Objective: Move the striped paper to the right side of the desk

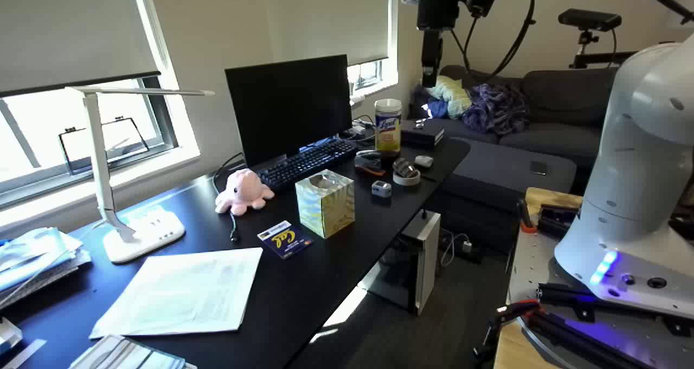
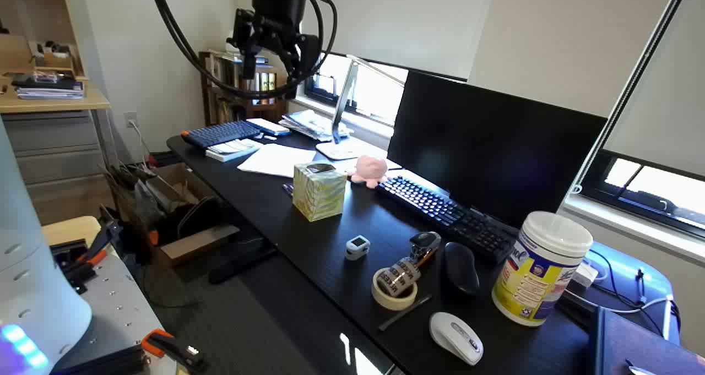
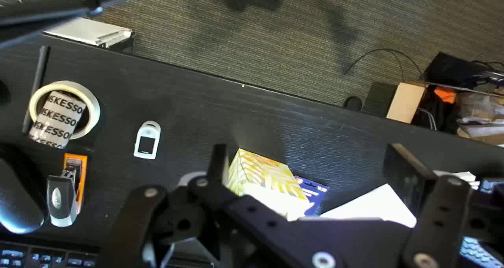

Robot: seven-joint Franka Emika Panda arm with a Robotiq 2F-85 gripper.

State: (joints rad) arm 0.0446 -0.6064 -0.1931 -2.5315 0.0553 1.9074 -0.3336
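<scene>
One striped paper (image 1: 127, 354) lies lower than, well apart from the end effector (image 3: 311, 166), jaws spread.

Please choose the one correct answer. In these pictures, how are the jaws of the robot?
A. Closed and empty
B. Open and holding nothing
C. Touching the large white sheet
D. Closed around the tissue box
B: the wrist view shows the jaws wide apart with nothing gripped, and in both exterior views the tissue box and the large white sheet rest on the desk, well below them.
</scene>
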